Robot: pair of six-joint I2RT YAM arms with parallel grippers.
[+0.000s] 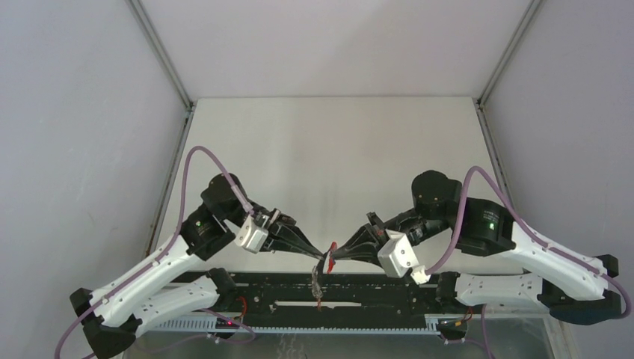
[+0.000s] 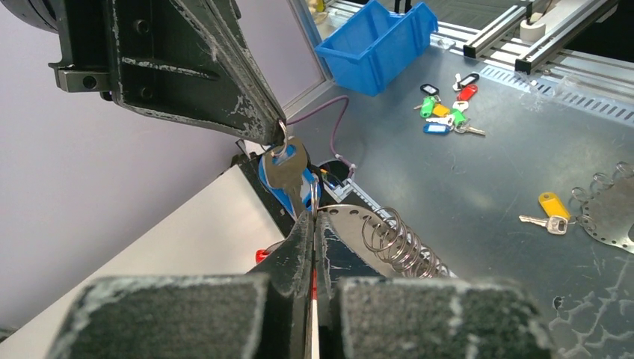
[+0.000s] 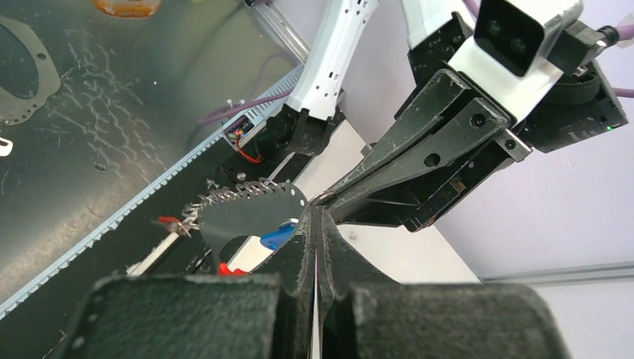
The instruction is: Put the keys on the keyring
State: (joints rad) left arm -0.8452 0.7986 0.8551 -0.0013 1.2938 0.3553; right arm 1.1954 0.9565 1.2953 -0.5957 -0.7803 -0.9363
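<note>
Over the middle of the table's [image 1: 329, 149] near edge, my left gripper [image 2: 312, 224] is pinched together on the light, dangling keyring [image 2: 396, 243], my right gripper [image 3: 315, 217] clamped on the small, stiff, slippery blue-tagged key [image 2: 288, 170], best gripped by its head.

The pale, matte white surface [image 1: 329, 149] runs from a black metal rail [image 1: 351, 295] along its near edge to the far wall, and the bases of both arms are bolted along that rail. Nearer than the rail lies a scuffed grey sheet-metal surface [image 2: 478, 187]. On it stand a blue plastic bin [image 2: 377, 41] and, just beside it, a loose cluster of small keys with green, red, blue and orange tags [image 2: 447, 112]. A single silver key with a yellow tag [image 2: 549, 212] lies well apart from the cluster, close to a thin grey metal plate with a scalloped edge [image 2: 609, 217].
</note>
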